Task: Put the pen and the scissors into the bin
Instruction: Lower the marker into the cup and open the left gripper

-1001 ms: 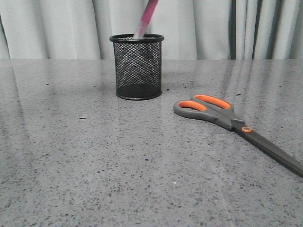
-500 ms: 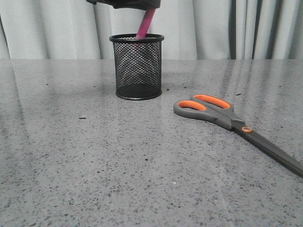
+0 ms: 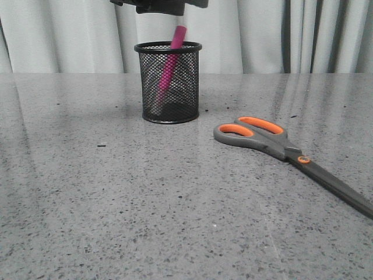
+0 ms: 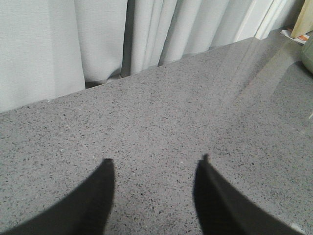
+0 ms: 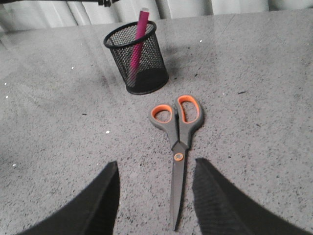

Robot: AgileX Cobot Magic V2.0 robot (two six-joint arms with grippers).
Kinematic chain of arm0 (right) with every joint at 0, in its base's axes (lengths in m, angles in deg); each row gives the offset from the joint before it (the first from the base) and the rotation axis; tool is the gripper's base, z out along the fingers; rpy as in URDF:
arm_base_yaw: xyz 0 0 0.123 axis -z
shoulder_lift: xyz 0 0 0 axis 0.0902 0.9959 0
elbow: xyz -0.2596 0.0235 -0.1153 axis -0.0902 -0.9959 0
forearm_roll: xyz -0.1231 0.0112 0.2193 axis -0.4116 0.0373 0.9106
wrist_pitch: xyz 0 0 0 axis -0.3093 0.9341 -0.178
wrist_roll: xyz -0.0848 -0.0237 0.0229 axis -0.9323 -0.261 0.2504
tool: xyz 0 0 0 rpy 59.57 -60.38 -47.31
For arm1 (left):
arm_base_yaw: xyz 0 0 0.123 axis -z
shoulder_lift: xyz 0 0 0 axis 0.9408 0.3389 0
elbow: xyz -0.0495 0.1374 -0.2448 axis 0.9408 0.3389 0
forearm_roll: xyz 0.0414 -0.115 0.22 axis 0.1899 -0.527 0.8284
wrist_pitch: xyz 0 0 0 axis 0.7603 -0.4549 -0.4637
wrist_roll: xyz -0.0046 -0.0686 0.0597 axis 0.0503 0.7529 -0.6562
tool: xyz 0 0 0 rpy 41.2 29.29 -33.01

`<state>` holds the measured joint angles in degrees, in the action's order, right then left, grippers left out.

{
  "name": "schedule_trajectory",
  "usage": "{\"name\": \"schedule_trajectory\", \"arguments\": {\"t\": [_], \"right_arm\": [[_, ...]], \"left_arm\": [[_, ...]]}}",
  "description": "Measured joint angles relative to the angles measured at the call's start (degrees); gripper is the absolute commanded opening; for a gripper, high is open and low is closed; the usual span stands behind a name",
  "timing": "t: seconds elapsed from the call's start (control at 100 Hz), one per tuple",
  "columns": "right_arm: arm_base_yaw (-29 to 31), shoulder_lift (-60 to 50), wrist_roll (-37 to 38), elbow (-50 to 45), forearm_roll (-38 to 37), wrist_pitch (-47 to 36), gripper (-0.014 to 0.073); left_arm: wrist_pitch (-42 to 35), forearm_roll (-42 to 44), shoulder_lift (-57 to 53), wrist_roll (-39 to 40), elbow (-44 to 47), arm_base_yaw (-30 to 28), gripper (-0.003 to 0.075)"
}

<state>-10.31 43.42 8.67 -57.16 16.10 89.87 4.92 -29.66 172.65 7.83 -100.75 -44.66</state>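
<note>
The magenta pen stands leaning inside the black mesh bin, its top just above the rim; the right wrist view shows the pen in the bin too. The dark body of my left arm hangs right above the bin. My left gripper is open over the bin, holding nothing. The scissors lie flat on the table, right of the bin. My right gripper is open above the table, and the blades of the scissors run between its fingers, untouched.
Grey curtains close off the far side behind the bin. The speckled grey table carries a few small dark crumbs. A pale green object sits at the edge of the left wrist view.
The left gripper came down over the bin and let go of the pen. The pen has dropped in and now leans inside it. The scissors have not moved.
</note>
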Motion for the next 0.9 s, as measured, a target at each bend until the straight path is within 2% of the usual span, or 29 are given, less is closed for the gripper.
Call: {"name": "schedule_trajectory", "arguments": {"t": [0.1,0.26,0.47,0.55,0.77,0.9], "right_arm": [[0.0,0.0,0.0,0.0,0.0,1.01,0.0311],[0.0,0.0,0.0,0.0,1.21,1.54,0.0311],[0.0,1.74,0.0,2.41,10.03,0.02,0.0311],[0.0,4.58,-1.21,6.5,11.0,0.46,0.0311],[0.0,18.37,-12.53,23.91,11.59,8.34,0.0309],[0.0,28.3,-14.39,34.28,7.12,14.51,0.0309]], "left_arm": [[0.0,0.12,-1.0,0.0,0.0,-0.41,0.0402],[0.62,-0.48,-6.58,0.8,0.0,-3.08,0.0318],[11.97,1.09,-19.39,7.25,0.0,-7.69,0.0162],[15.35,3.35,-25.34,11.21,0.77,-7.91,0.015],[17.76,14.42,-39.44,20.57,7.37,-4.63,0.0149],[17.37,21.76,-47.96,25.77,14.32,-2.61,0.0149]]}}
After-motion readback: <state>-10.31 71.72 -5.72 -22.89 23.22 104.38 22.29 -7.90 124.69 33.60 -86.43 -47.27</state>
